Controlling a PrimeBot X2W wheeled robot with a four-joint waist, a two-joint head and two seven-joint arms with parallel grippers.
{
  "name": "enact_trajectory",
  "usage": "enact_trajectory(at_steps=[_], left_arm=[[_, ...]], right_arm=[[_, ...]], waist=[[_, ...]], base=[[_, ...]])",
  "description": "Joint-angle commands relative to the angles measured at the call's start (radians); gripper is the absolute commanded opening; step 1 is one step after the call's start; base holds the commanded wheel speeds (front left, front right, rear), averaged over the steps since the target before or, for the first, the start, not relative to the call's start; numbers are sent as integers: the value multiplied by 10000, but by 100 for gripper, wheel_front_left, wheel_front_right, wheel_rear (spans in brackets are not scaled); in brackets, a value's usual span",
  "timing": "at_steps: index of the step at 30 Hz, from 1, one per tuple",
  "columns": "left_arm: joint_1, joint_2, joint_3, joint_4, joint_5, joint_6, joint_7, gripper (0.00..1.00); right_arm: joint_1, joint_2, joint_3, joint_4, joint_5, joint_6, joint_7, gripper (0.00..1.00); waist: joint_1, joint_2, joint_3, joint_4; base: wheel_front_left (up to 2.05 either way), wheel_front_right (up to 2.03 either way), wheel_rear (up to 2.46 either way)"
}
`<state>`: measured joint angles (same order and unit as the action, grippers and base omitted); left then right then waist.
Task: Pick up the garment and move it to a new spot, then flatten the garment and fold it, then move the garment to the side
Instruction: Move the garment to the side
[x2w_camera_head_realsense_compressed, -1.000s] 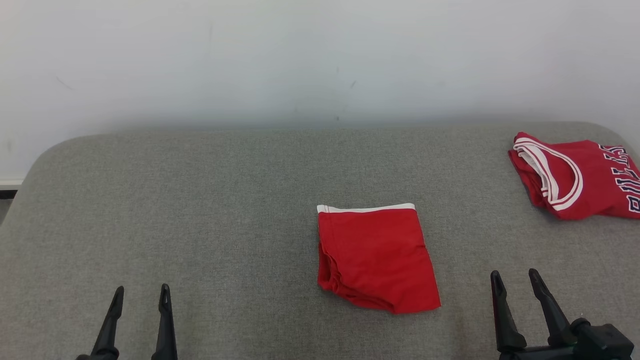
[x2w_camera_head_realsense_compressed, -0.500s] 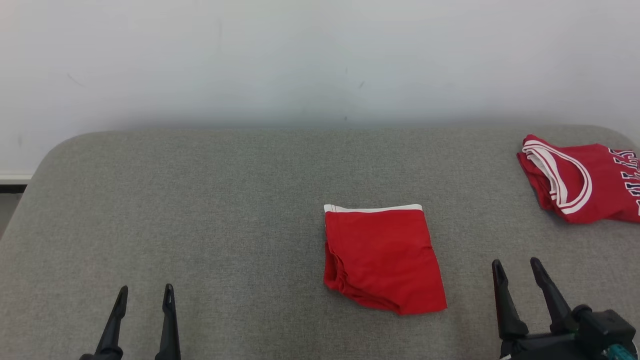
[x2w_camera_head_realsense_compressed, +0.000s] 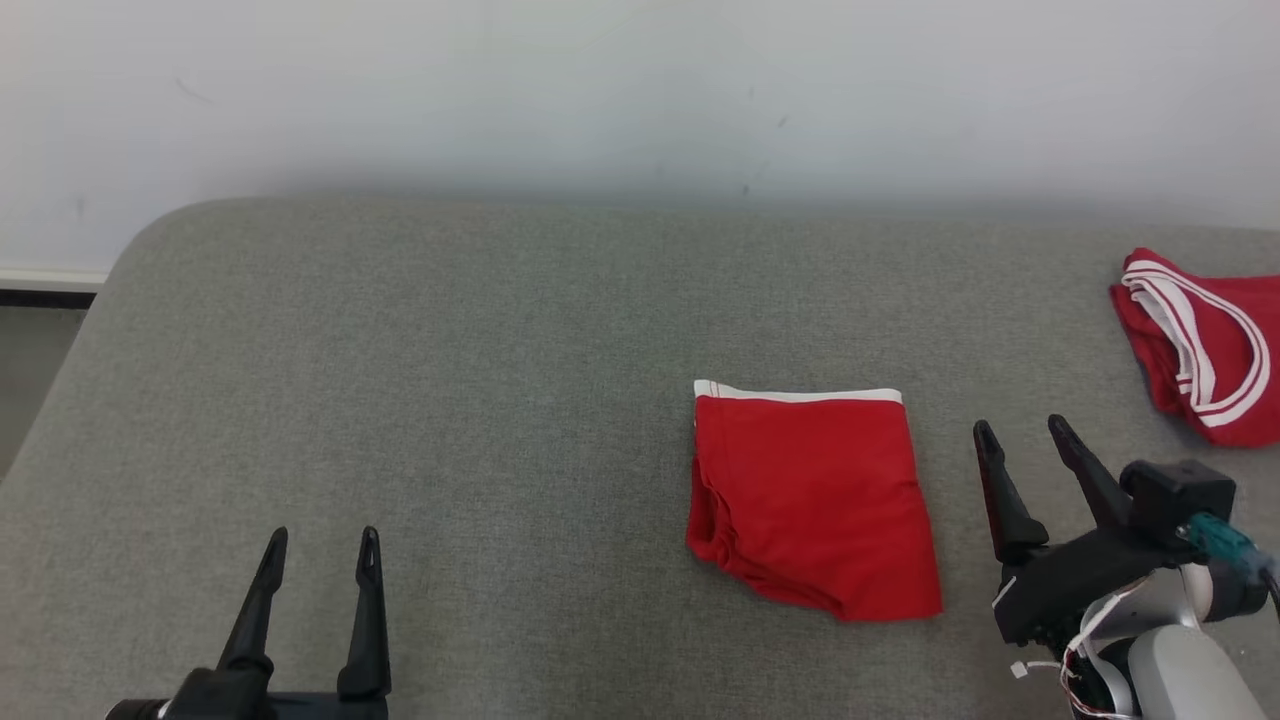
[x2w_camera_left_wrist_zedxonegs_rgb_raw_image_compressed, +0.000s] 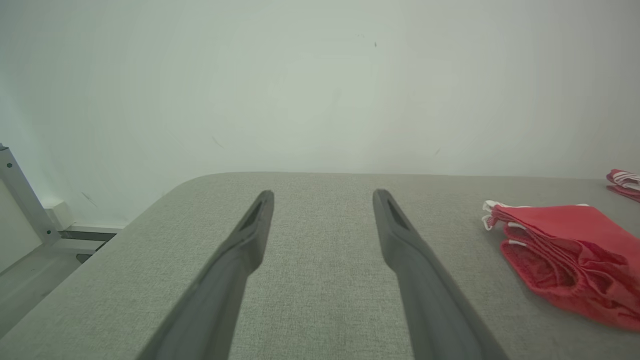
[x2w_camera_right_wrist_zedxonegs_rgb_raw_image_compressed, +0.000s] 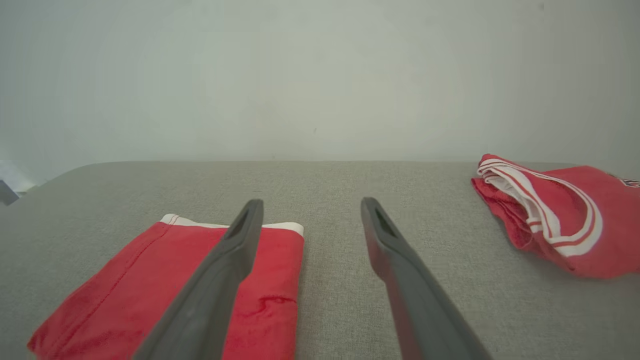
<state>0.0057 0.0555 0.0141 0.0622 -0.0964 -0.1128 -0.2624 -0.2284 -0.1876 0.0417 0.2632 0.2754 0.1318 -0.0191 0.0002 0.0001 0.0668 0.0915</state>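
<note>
The garment (x2w_camera_head_realsense_compressed: 810, 490) is a red folded piece with a white band along its far edge, lying flat on the grey padded table (x2w_camera_head_realsense_compressed: 400, 350). It lies at the right of the left wrist view (x2w_camera_left_wrist_zedxonegs_rgb_raw_image_compressed: 565, 250) and at the lower left of the right wrist view (x2w_camera_right_wrist_zedxonegs_rgb_raw_image_compressed: 125, 285). My right gripper (x2w_camera_head_realsense_compressed: 1020, 428) is open just right of the garment, its fingers pointing away from me; in its wrist view (x2w_camera_right_wrist_zedxonegs_rgb_raw_image_compressed: 311, 204) the left finger overlaps the cloth's right edge. My left gripper (x2w_camera_head_realsense_compressed: 322, 540) is open far to the garment's left over bare table (x2w_camera_left_wrist_zedxonegs_rgb_raw_image_compressed: 322, 196).
A red jersey (x2w_camera_head_realsense_compressed: 1200, 350) with white trim lies folded at the table's far right edge (x2w_camera_right_wrist_zedxonegs_rgb_raw_image_compressed: 550, 215), also at the right rim of the left wrist view (x2w_camera_left_wrist_zedxonegs_rgb_raw_image_compressed: 622, 179). A pale wall runs behind the table. The table's rounded left corner is by the wall.
The head camera has shifted, sliding the whole scene right and slightly up. My right gripper has moved forward, now alongside the garment's right edge. Both grippers stay open.
</note>
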Motion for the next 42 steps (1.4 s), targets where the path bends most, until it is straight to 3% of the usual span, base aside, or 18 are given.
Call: enact_trajectory(at_steps=[1, 14, 26, 27, 28, 30, 42], left_arm=[[-123, -15, -26, 6, -1, 64, -30, 100], [-491, -49, -268, 135, -149, 111, -30, 100], [-799, -55, -388, 202, -207, 135, -30, 100], [-813, -56, -378, 194, -210, 143, -30, 100], [-815, -55, -361, 187, -214, 146, -30, 100], [-805, -56, -323, 182, -212, 154, -30, 100], [-1070, -58, -342, -1, -118, 115, -30, 100]], right_arm=[[-110, -87, 36, 115, 85, -31, 62, 100], [-1273, -117, 683, 2450, 384, -31, 1402, 100], [-1823, -45, 1183, 3679, 736, -31, 1851, 100], [-1792, -4, 1240, 3746, 784, -31, 1885, 91], [-1764, 25, 1299, 3822, 832, -31, 1956, 44], [-1776, 36, 1412, 3853, 945, -31, 1922, 0], [-2976, -800, 2165, 3555, 1108, -31, 1660, 0]], waist=[[-2, -1, 233, 231], [-2, -1, 642, 646], [-2, -1, 974, 816], [-2, -1, 985, 807], [-2, -1, 994, 792], [-2, -1, 1013, 748], [-2, -1, 1615, 211]], base=[[0, 0, 0], [0, 0, 0], [0, 0, 0], [0, 0, 0], [0, 0, 0], [0, 0, 0], [0, 0, 0]])
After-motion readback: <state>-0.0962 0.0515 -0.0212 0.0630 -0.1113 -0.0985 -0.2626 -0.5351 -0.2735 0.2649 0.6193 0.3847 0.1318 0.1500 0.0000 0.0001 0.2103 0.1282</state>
